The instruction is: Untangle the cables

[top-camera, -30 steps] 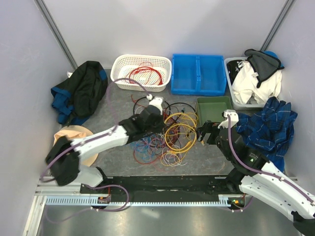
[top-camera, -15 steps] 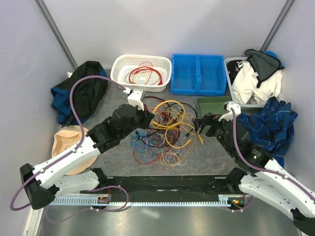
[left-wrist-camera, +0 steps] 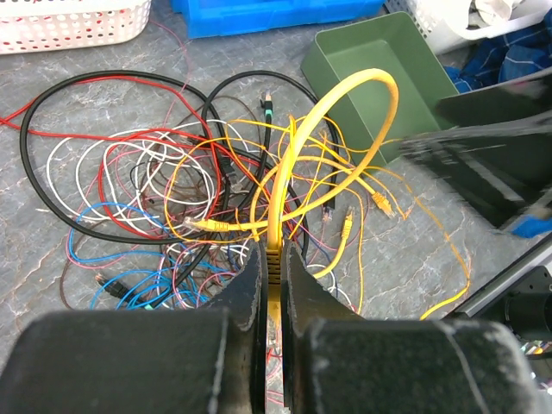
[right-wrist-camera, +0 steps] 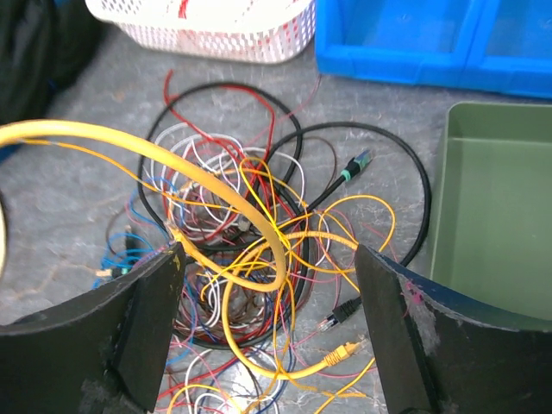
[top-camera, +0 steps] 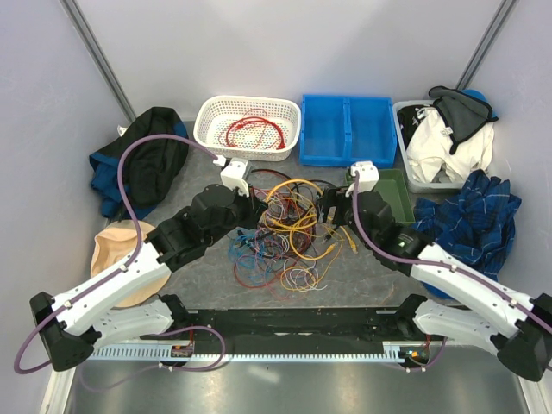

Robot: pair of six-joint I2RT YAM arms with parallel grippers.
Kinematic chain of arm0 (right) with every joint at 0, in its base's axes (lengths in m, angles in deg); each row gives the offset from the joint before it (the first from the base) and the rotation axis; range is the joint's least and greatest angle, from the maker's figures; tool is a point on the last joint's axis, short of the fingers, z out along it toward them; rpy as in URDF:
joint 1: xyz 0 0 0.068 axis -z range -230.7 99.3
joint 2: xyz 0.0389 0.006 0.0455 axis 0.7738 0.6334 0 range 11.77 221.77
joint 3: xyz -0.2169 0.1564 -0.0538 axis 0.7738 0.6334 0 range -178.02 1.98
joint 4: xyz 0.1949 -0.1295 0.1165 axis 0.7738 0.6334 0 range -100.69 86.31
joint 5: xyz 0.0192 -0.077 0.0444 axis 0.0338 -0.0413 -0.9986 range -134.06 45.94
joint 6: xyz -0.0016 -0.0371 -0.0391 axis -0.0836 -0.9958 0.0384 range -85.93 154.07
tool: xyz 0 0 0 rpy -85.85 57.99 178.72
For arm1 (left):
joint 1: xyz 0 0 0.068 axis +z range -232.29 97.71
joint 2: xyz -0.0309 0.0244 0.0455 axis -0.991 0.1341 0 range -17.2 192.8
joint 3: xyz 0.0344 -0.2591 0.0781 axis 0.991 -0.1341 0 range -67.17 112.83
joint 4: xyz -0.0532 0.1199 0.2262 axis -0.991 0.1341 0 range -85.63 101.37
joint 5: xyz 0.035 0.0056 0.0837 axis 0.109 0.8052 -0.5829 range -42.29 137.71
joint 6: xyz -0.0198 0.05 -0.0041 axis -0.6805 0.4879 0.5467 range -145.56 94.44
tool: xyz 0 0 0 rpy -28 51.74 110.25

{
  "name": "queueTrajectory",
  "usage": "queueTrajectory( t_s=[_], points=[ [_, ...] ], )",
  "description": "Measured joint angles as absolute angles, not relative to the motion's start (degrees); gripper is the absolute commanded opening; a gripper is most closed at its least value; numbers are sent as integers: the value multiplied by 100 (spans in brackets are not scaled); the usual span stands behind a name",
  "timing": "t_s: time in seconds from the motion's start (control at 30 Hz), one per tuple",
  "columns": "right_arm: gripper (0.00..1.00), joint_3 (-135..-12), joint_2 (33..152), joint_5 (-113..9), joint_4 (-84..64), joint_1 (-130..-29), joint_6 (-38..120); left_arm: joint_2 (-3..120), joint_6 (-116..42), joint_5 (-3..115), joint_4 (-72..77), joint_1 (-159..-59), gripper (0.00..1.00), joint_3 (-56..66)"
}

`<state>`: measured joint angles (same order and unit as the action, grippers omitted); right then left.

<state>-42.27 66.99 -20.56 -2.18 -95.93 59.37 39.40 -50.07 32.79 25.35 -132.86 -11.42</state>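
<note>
Left gripper (left-wrist-camera: 272, 259): we see its two fingers pressed together on a thick yellow cable (left-wrist-camera: 345, 95), pinched right at the fingertips.
Yellow cable: from the pinch it rises ahead of the left jaws in a tall arch, then bends back down into the pile. We judge it is held high so that this one strand comes away from the rest.
Right gripper (right-wrist-camera: 267, 285): its fingers stand wide apart and nothing is clamped. The yellow arch crosses the gap between them, entering from beyond the left finger. We judge the gripper is set there to take a second hold on that strand.
Cables (top-camera: 280, 237): a loose heap of thin red, white, blue, purple and yellow wires lies on the table (left-wrist-camera: 414, 259), just below and ahead of both grippers and between the two.
Black cable (right-wrist-camera: 414, 185): a wide loop ringing the heap, ahead of the right fingers; its green-tipped plug points into the ring.
Green tray (left-wrist-camera: 379, 60): ahead and to the right of the left gripper, beside the right gripper's right finger; it looks bare inside.
White basket (top-camera: 207, 112): well ahead of the left gripper, with a coiled red cable (top-camera: 250, 131) inside. We judge freed cables go there.
</note>
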Motion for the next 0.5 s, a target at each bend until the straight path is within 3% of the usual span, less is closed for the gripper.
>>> queueTrajectory(
  t_s=[0.17, 0.33, 0.4, 0.43, 0.47, 0.5],
  points=[
    [55, -4235, 7064, -2106, -463, -9593, 5824, 3903, -5005, 3308, 2535, -13286, 2, -1153],
    [36, -4491, 7427, -2069, -681, -9593, 5701, 3811, -5005, 3328, 2537, -13286, 2, -1203],
    [20, -4550, 7475, -2069, -727, -9593, 5669, 3756, -5007, 3328, 2537, -13286, 2, -1223],
    [13, -4567, 7473, -2064, -725, -9593, 5642, 3724, -5007, 3330, 2539, -13286, 14, -1230],
    [0, -4587, 7457, -2064, -725, -9595, 5631, 3687, -5007, 3332, 2528, -13286, 33, -1243],
    [0, -4609, 7440, -2073, -714, -9602, 5638, 3645, -5009, 3328, 2528, -13286, 56, -1254]
  ],
)
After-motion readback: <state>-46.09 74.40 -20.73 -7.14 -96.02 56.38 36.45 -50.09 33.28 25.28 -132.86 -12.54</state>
